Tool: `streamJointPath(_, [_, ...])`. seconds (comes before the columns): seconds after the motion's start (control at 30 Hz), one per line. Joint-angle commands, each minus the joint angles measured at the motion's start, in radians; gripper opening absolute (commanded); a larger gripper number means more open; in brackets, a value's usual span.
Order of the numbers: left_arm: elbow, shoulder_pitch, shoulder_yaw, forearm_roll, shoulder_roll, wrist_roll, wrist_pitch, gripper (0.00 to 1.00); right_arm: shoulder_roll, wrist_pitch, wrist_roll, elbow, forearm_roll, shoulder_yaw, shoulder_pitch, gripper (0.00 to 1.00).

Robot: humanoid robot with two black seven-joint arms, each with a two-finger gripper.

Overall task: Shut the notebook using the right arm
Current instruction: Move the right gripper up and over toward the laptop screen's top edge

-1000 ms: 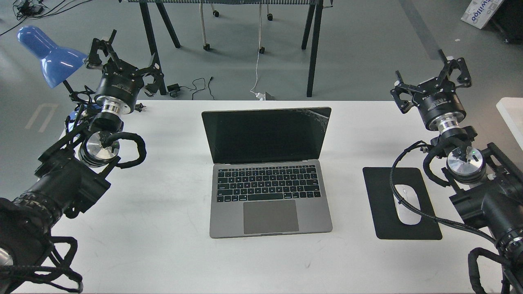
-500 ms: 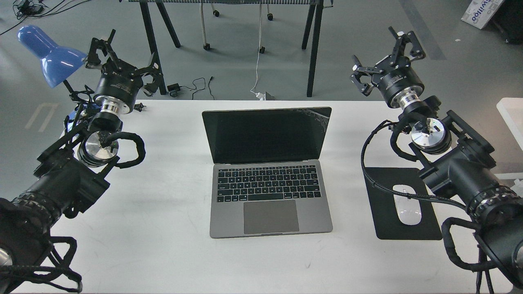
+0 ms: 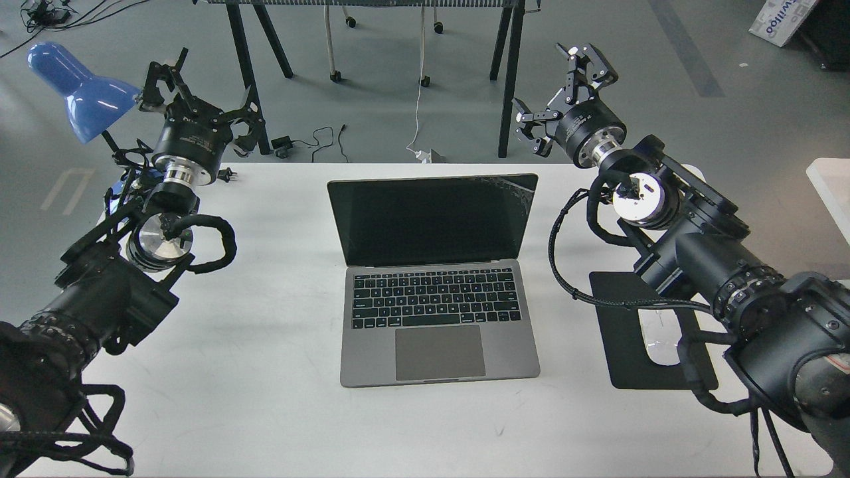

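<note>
The notebook [image 3: 438,279] is a space-grey laptop standing open in the middle of the white table [image 3: 265,398], with its black screen upright and cracked at the top right corner. My right gripper [image 3: 556,93] is open and empty, raised above and behind the screen's right top corner, not touching it. The right arm [image 3: 697,265] reaches in from the lower right. My left gripper [image 3: 199,89] is open and empty at the back left, beside the blue lamp [image 3: 76,89].
A black mouse pad [image 3: 624,332] with a white mouse [image 3: 661,345] lies right of the notebook, partly under my right arm. Black table legs [image 3: 511,79] and cables stand on the floor behind the table.
My right arm has swung left and forward, carrying its open gripper from the table's far right to behind the screen's right corner. The notebook and left arm have not moved.
</note>
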Motion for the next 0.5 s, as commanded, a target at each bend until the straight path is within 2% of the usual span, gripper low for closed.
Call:
streamJointPath(0.0, [0.0,0.0,0.001,0.0,0.0,0.0,0.0,1.0,0.0,0.004,0.0,0.011,0.0,-0.003,-0.006,1.0])
streamJointPath(0.27, [0.0,0.0,0.001,0.0,-0.002,0.0,0.0,1.0,0.0,0.015,-0.001,0.028,0.0,-0.068,-0.035,1.0])
streamJointPath(0.47, [0.0,0.0,0.002,0.0,0.0,0.0,0.0,1.0,0.0,0.01,-0.003,0.194,-0.002,-0.083,-0.101,1.0])
